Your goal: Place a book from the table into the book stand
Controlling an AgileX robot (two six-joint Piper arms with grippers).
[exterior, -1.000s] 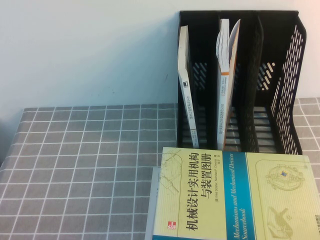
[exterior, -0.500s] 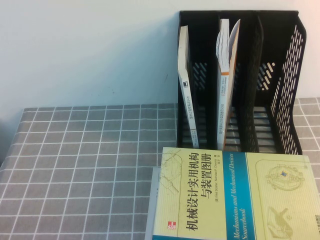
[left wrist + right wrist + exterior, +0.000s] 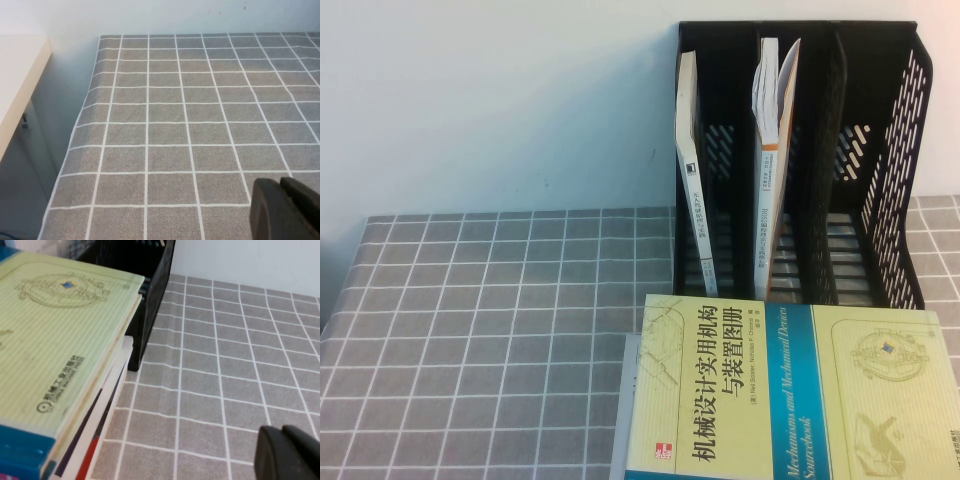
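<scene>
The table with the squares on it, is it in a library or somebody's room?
Probably a desk set up for robot practice. A black book stand against a plain wall holds a few books, a stack topped by the book lies on the table, and the left gripper and right gripper hover nearby.

Light: bright, even, you get no glare | Shadow: soft, dark inside the book stand [image 3: 800, 160] slots | Focus: high view slightly soft; gripper tips near wrist cameras blurred
</scene>
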